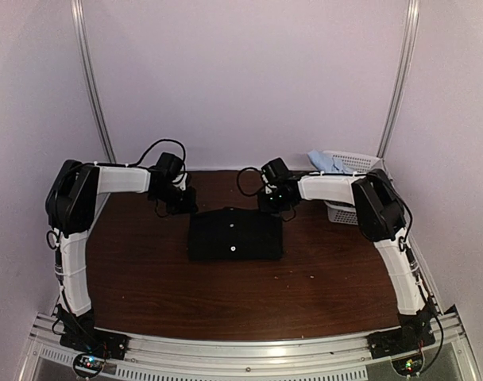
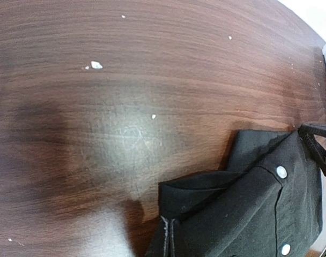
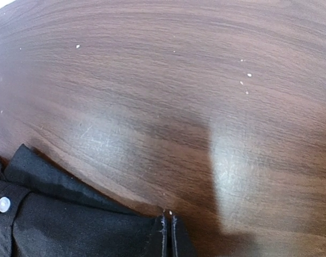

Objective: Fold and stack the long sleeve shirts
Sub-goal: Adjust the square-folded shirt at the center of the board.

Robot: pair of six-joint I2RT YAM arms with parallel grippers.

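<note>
Bare table is stretching free near and beside the shirt; left gripper and right gripper are crowding its far corners; the basket is blocking the far right corner

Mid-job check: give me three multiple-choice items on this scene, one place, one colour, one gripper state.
1. Where is the white basket? A. far right of the table B. near left corner C. near edge, middle
2. What colour is the cloth in it? A. red B. pale blue C. yellow
3. The left gripper and right gripper are: A. wide open B. out of view C. shut on the black shirt
Answers: 1 A, the top view shows it there; 2 B, pale blue folds top its rim; 3 C, both wrist views show closed fingertips pinching the shirt.
</note>
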